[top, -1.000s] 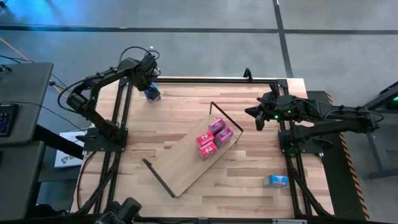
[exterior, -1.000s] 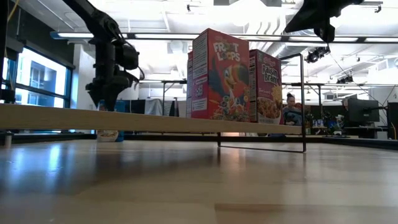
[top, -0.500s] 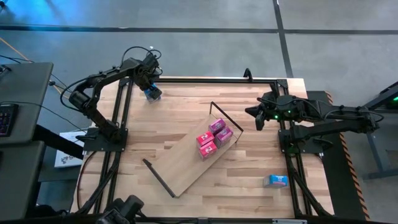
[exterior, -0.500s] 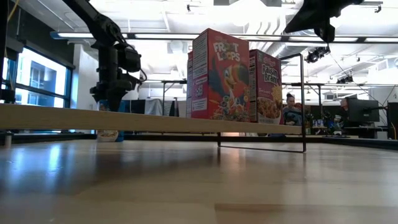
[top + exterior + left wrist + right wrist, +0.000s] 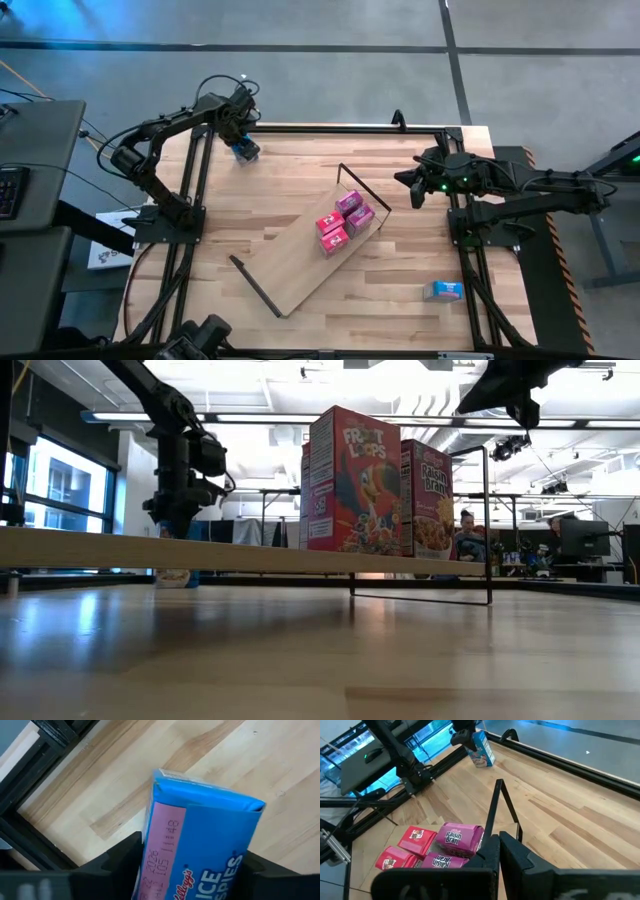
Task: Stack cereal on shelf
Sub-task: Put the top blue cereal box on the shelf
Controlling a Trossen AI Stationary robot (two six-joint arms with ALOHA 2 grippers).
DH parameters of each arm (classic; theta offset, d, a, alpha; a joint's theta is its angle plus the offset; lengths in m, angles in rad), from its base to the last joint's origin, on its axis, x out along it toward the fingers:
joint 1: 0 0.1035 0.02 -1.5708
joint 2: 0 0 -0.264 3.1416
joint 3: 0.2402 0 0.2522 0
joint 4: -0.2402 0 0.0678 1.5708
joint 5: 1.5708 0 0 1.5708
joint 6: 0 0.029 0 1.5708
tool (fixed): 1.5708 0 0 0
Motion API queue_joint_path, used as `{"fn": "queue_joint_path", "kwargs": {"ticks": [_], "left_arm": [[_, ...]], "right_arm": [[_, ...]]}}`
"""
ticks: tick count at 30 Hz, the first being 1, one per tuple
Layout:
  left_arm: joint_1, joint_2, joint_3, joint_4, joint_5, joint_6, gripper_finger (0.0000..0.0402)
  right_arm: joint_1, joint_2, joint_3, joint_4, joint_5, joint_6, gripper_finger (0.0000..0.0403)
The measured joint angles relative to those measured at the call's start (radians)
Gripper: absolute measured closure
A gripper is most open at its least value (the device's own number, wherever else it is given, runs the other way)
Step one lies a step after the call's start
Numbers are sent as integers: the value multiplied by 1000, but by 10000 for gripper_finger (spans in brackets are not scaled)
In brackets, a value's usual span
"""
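The blue cereal box [image 5: 200, 840] stands at the far left corner of the table [image 5: 300, 170], well apart from the shelf [image 5: 290, 265], which carries four boxes [image 5: 343, 222] clustered near one wire end; another blue box [image 5: 443, 290] lies near the table's right edge. I have the left gripper [image 5: 240, 148] straddling the corner box, fingers either side of it, though I cannot tell whether they are clamped; the right gripper [image 5: 415, 190] hangs closed above the right side. My concern is an off-centre grip: the box could twist, tip or slip on lifting.
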Motion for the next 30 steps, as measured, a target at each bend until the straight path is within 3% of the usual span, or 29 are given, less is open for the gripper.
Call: {"fn": "queue_joint_path", "kwargs": {"ticks": [9,18,22,30], "left_arm": [[-1,-19,15,-26,7,-30,268],[-44,-92,173,-100,172,-140,276],[-158,-153,189,-106,213,-189,277],[-526,-256,188,-176,218,-365,278]], "right_arm": [[0,0,0,1,0,5,402],[0,0,0,1,0,7,402],[0,0,0,1,0,7,402],[0,0,0,0,-21,22,402]]}}
